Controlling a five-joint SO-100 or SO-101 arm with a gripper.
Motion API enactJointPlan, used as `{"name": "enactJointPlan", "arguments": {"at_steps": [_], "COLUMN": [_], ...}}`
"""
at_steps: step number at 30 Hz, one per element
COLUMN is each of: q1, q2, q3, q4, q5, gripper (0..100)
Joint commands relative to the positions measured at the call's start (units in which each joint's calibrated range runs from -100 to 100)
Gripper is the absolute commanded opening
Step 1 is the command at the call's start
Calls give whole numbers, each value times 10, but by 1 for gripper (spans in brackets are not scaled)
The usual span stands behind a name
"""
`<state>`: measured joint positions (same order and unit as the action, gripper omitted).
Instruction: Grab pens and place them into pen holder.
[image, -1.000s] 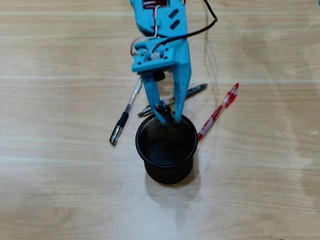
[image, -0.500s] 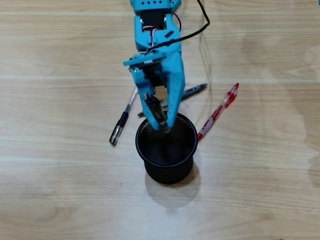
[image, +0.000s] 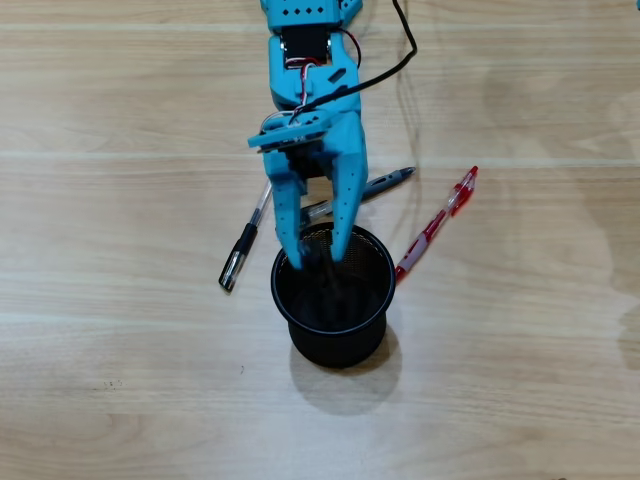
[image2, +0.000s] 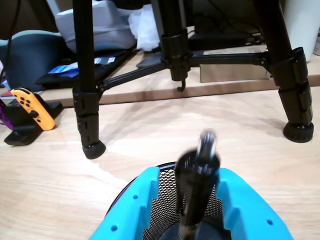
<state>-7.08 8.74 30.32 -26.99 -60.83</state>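
A pale wood-grain bench (image: 120, 380) is filling the overhead view, with faint seams running across it. The blue jaws (image: 318, 258) are reaching down from twelve o'clock into the holder (image: 372, 322), which is sitting just below the centre of the picture. In the wrist view they are standing a little apart on either side of the black pen (image2: 196, 189), which is rising upright and blurred between them over the mesh rim; whether they are gripping it I cannot tell.

Three more pens are lying on the bench near the cup: a clear pen (image: 246, 240) with a black sleeve at ten o'clock from it, a grey pen (image: 385, 182) poking out from under the arm at one o'clock, and a red pen (image: 437, 224) at two o'clock, its tip close to the rim.

In the wrist view black tripod legs (image2: 86, 85) are standing on the bench beyond the cup. An orange controller (image2: 30, 106) and bags (image2: 102, 25) are lying behind at ten and eleven o'clock.
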Motion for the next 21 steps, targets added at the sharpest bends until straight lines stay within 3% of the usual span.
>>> {"name": "enactJointPlan", "arguments": {"at_steps": [1,10,21], "q1": [4,14,62], "q2": [-10,-53,-241], "q3": [-3,-7,-122], "q4": [-4,22,539], "q5": [1,42,88], "gripper": [13,13,13]}}
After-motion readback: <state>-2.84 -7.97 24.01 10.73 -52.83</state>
